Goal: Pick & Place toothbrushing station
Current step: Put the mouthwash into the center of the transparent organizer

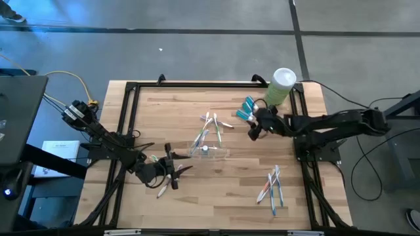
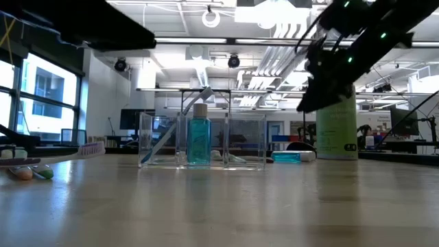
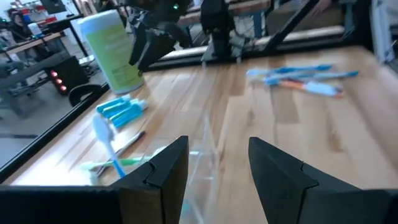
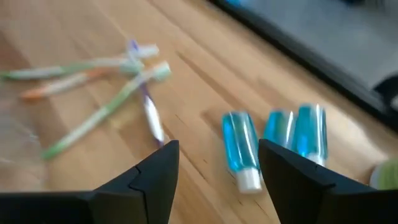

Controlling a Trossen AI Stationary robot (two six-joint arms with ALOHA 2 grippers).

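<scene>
Cup [image 1: 209,148], clear and see-through, stands near the middle of the wooden table [image 1: 223,196], and in the low view it holds 1 blue white-capped tube [image 2: 199,140] upright and a toothbrush leaning inside. The left gripper [image 1: 172,166] sits just beside the cup on its left, fingers spread apart with nothing between them; its wrist view looks past them onto the cup's clear wall. Toothbrushes [image 1: 169,183] lie by this gripper. The right gripper [image 1: 252,131] hovers near the table's far right, jaws open and empty, above 3 blue tubes [image 4: 278,140] lying side by side on the wood. A loose bunch of pastel toothbrushes [image 1: 213,120] lies behind the cup, and another bunch [image 1: 273,185] lies toward the near right. A tall pale-green canister [image 1: 280,86] with a white lid stands at the far right corner.
</scene>
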